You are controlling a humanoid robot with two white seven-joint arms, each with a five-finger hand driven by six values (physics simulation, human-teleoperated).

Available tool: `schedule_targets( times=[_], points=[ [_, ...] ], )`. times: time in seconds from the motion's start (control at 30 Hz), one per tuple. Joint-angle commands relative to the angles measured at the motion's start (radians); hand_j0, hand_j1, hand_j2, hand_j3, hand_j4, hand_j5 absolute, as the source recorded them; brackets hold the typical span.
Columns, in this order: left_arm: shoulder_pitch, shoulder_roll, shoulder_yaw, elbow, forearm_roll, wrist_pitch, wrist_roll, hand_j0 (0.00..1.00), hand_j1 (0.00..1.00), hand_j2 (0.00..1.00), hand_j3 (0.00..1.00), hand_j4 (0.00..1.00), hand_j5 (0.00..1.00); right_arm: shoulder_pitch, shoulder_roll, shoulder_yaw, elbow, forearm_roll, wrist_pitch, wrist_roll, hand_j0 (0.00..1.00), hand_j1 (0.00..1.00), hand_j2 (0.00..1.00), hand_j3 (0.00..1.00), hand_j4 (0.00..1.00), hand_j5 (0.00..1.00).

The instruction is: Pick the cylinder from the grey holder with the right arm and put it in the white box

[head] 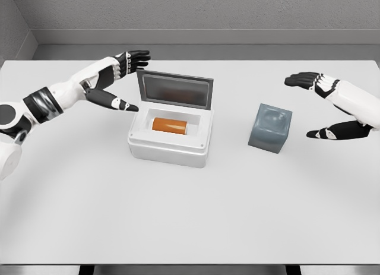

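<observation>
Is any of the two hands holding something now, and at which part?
Nothing is held. The left hand and right hand are both open, and the orange cylinder lies inside the white box.

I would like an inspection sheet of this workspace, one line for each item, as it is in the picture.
Surface: white table, flat, mostly bare.
Job's things: orange cylinder lies on its side inside the white box, lid raised at the back; grey holder stands empty to the right of the box.
Clutter: nothing seen.
Grippers: left hand open, beside the box lid; right hand open, right of the holder, holding nothing.
Cables: nothing seen.
Surroundings: grey wall behind the table.
</observation>
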Motion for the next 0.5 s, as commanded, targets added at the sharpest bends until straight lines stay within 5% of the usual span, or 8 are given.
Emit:
schedule_targets(
  times=[0.0, 0.47],
  points=[
    [0.002, 0.003, 0.001, -0.012, 0.008, 0.0, 0.0, 1.0, 1.0, 1.0, 1.0, 1.0, 1.0, 0.0, 0.001, 0.0, 0.0, -0.008, 0.003, -0.001, 1.0, 1.0, 1.0, 1.0, 1.0, 1.0],
    [0.034, 0.036, 0.018, -0.063, 0.008, 0.0, 0.0, 1.0, 1.0, 1.0, 1.0, 1.0, 1.0, 0.0, 0.001, 0.001, 0.002, -0.007, 0.003, -0.001, 1.0, 1.0, 1.0, 1.0, 1.0, 1.0]
  ],
)
